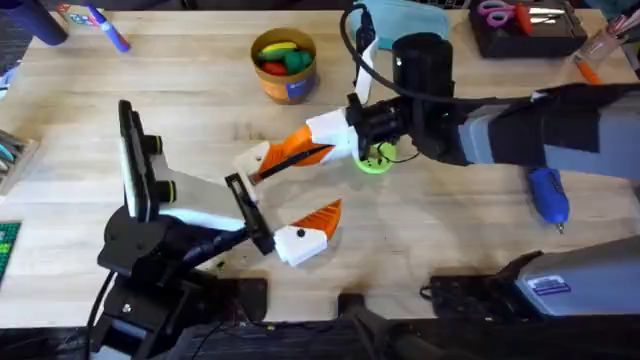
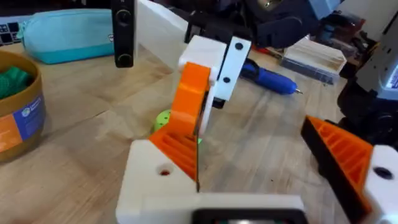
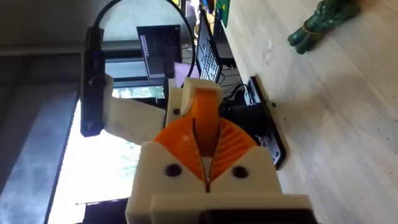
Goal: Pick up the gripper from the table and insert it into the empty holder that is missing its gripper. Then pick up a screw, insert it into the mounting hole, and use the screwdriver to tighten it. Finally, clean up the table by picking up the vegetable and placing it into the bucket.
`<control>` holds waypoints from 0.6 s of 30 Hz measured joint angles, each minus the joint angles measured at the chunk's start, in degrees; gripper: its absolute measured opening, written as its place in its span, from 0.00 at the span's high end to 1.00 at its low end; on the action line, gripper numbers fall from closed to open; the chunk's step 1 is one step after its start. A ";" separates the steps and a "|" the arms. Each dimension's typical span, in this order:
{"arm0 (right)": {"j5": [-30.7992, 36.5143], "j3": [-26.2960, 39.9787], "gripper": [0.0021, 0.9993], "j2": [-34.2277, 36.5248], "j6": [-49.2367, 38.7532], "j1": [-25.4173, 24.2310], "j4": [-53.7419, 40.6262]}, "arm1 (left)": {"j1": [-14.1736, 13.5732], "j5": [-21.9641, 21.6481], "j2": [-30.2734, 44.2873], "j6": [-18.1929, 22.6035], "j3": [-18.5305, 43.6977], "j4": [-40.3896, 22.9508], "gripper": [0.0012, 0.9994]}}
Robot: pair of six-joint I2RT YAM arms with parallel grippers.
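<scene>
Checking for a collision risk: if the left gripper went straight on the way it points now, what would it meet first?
Most likely the right gripper, which sits straight ahead between the left gripper's open fingers. The vegetable lies just behind it. Depth is hard to judge.

**Even Light on the Table, Glare by the Window**

The wooden table (image 1: 200, 110) is brightly and evenly lit from above, with only soft, short shadows beside the bucket (image 1: 285, 65). In the right wrist view, white glare from a window behind the right gripper (image 3: 207, 180) washes out the area beside it. Nearest the lens, the left gripper (image 2: 249, 193) is soft and blurred in its own wrist view.
</scene>
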 joint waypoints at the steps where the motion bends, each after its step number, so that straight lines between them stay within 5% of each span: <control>1: 0.02 0.00 0.99 0.00 0.01 0.00 -0.02 | 0.00 0.00 0.00 -0.03 0.00 0.00 0.01; 18: 2.21 0.00 0.99 0.00 -0.94 0.81 0.01 | 0.70 1.80 0.00 -0.67 0.00 -0.15 0.01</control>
